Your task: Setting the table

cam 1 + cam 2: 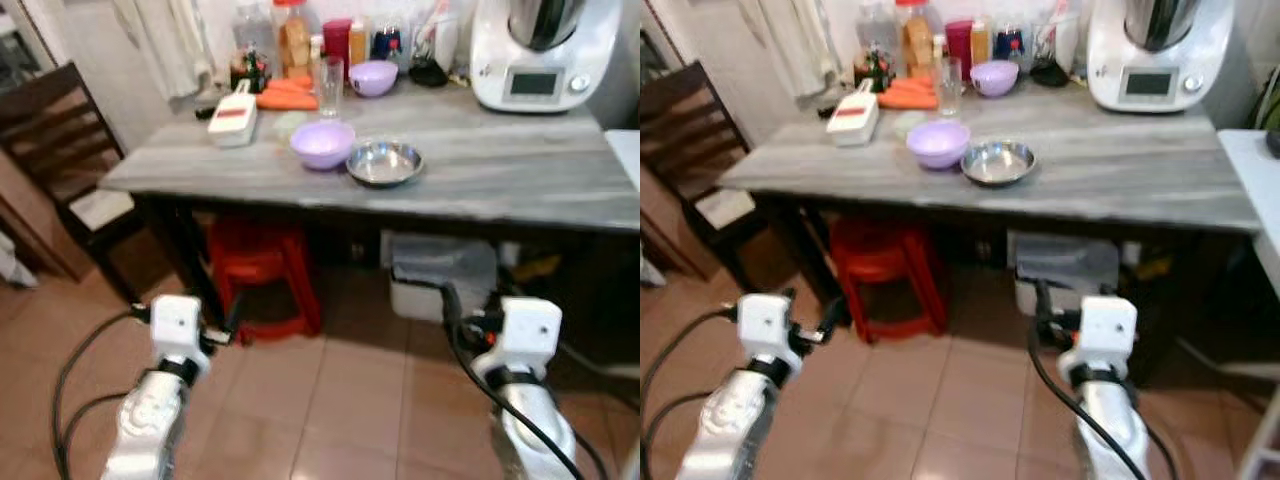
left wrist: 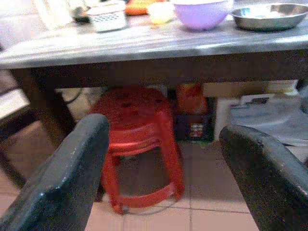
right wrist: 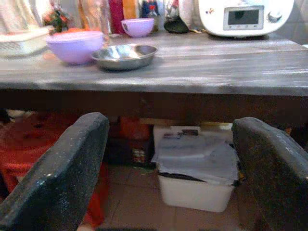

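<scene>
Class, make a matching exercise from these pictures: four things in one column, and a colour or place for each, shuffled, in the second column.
Things:
1. stool
2. steel bowl
3. carrots
4. chair

Descriptions:
A. orange, at the back of the table
B. red, under the table
C. dark wood, at the table's left end
D. silver, beside the lilac bowl

Pairs: 1-B, 2-D, 3-A, 4-C

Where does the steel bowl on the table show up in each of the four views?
Left eye view: steel bowl mid-table, near the front edge.
Right eye view: steel bowl, same spot.
Left wrist view: at the top right corner, above the table edge.
Right wrist view: upper left of centre.
Shared landmark: the large purple bowl right beside it on the robot's left.
</scene>
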Tool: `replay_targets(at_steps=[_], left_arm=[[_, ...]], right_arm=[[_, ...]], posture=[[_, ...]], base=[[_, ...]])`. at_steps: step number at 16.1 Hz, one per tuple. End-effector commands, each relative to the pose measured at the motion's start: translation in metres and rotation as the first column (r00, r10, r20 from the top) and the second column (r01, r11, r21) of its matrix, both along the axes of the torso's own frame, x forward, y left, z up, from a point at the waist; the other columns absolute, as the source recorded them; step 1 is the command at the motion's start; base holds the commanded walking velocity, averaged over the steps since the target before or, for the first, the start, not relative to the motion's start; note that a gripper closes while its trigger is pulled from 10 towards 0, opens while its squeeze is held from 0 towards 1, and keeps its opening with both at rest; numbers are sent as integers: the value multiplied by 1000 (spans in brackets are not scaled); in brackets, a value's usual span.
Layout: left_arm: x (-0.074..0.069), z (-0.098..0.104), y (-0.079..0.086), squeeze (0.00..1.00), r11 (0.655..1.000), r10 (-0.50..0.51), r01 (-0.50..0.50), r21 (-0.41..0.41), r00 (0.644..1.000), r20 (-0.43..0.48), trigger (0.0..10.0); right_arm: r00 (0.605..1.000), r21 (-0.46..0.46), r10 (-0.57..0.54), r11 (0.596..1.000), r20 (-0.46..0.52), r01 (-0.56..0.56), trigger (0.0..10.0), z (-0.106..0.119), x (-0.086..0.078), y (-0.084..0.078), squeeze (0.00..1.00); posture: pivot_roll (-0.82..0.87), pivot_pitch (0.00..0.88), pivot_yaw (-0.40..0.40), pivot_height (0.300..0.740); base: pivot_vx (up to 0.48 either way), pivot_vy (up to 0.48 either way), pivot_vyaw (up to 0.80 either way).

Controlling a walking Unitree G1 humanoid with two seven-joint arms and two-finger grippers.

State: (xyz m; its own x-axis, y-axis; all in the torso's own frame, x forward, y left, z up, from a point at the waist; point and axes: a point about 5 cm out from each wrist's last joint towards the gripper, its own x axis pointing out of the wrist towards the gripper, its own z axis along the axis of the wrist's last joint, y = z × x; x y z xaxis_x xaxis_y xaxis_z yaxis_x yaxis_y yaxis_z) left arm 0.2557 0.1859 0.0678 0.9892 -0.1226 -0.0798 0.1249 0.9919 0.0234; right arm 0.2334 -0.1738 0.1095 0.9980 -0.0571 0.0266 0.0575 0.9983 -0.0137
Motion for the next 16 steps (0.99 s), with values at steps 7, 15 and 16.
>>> replay_targets(at_steps=[7,15,16], left_arm=[[5,8,-3,0,998,-59,58,20,997,52,10000],[5,7,-9,0,996,-89,88,19,994,58,10000],[5,6,-10,0,996,-93,93,16,994,58,10000]], right_arm=[[1000,47,29,998,5,-29,10000,2,4,2,0],[1000,36,28,999,-1,-28,10000,2,6,-1,0],[999,35,32,999,2,-32,10000,3,7,-2,0]], posture=[[-102,0,136,740],[-106,3,136,740],[-107,0,132,740]], base=[[-37,0,0],[0,0,-359],[0,0,-444]])
